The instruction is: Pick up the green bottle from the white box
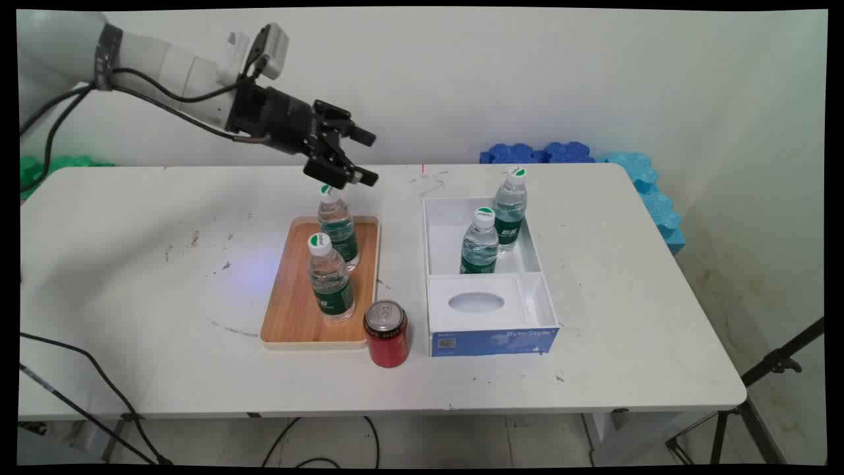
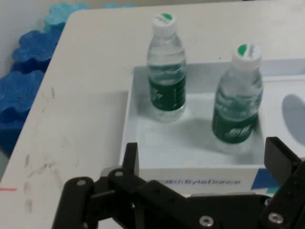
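my hand (image 1: 359,157): upper centre-left of frame, raised over the counter (image 1: 132,264), fingers spread apart, holding nothing
nearest: far tray bottle (image 1: 337,227), cap just below my fingertips, not touching
tray (image 1: 290,310): wooden, centre frame; near tray bottle (image 1: 328,279) also upright on it
can (image 1: 386,333): red, just beside tray's lower right corner
box (image 1: 491,330): white, right of centre, open; box bottle (image 1: 479,242) and rear box bottle (image 1: 511,210) upright in its far compartment
hand view: rear box bottle (image 2: 166,69) left, box bottle (image 2: 238,95) right
foam (image 1: 580,155): blue, behind counter, upper right
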`<act>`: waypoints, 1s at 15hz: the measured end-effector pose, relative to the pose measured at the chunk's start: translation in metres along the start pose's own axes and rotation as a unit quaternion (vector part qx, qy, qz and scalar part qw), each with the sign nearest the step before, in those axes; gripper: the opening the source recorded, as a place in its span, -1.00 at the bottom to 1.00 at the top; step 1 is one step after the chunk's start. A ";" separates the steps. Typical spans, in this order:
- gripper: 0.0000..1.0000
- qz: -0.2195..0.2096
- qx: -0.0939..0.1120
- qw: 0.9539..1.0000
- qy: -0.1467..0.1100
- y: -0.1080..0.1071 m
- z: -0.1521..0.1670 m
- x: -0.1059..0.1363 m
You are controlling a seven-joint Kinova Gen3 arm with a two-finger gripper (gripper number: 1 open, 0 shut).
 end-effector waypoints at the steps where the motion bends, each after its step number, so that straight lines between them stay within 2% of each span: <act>1: 1.00 -0.003 -0.001 1.000 0.001 0.006 0.004 0.004; 5: 1.00 -0.014 -0.003 1.000 -0.001 0.033 0.029 0.017; 9: 1.00 -0.028 0.000 1.000 -0.014 0.051 0.061 0.020; 15: 1.00 -0.037 0.001 0.999 -0.031 0.064 0.117 0.020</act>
